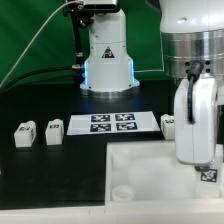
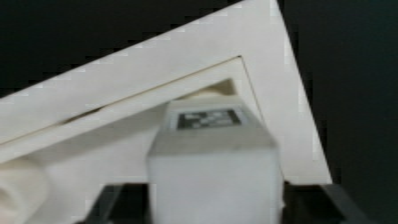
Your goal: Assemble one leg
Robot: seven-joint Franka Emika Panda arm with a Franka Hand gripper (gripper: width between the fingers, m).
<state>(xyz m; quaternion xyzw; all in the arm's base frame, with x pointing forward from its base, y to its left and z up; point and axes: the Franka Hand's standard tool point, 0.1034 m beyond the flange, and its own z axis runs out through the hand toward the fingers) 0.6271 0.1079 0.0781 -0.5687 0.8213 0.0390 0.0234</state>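
You see the tool [image 1: 203, 160] low over the big white panel [image 1: 150, 175] at the bench's [image 1: 60, 165] near edge, toward the exterior view's right, with a leg [image 1: 209, 174] at its tip showing a tag. From that camera you cannot tell how the fingers sit on it. The wrist view settles it: the tool [image 2: 210, 195] is clenched on the leg [image 2: 210, 150], the tagged face turned to the lens, the block tucked into an inside corner of the panel [image 2: 143, 80].

Only the exterior view gives you the rest: two loose legs [image 1: 26, 134] in a row near the bench's left edge, another [image 1: 169, 125] just beside the marker board [image 1: 111, 123] at mid-bench, and the arm's base [image 1: 108, 55] at the far edge.
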